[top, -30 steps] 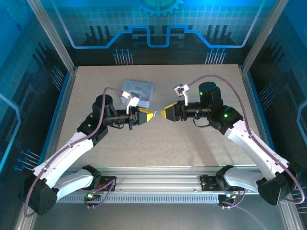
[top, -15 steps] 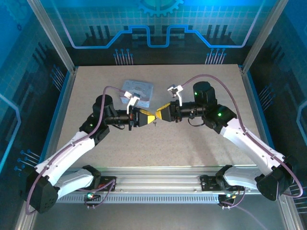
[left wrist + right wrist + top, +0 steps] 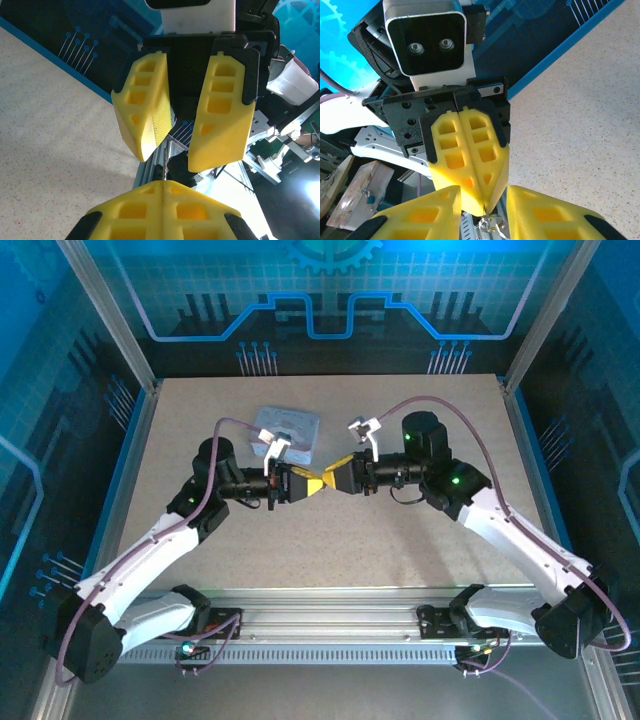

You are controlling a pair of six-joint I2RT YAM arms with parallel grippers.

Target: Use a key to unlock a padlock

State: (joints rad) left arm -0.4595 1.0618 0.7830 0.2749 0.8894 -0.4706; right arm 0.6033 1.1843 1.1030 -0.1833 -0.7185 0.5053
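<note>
Beside tin, left gripper clamps key, right gripper narrowly parted around it; off-centre closing could drop it.

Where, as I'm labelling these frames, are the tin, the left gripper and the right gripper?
tin (image 3: 290, 424), top view, on its lid.
left gripper (image 3: 484, 207), right wrist view, seam of its shut fingertips.
right gripper (image 3: 172, 161), left wrist view, gap between its open fingertips.

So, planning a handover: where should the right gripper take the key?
Grip the bare end of the key, sticking out past the shut fingertips of the left gripper. Come head-on from opposite, a finger on each side: it's a thin sliver pointing at the right gripper.
</note>
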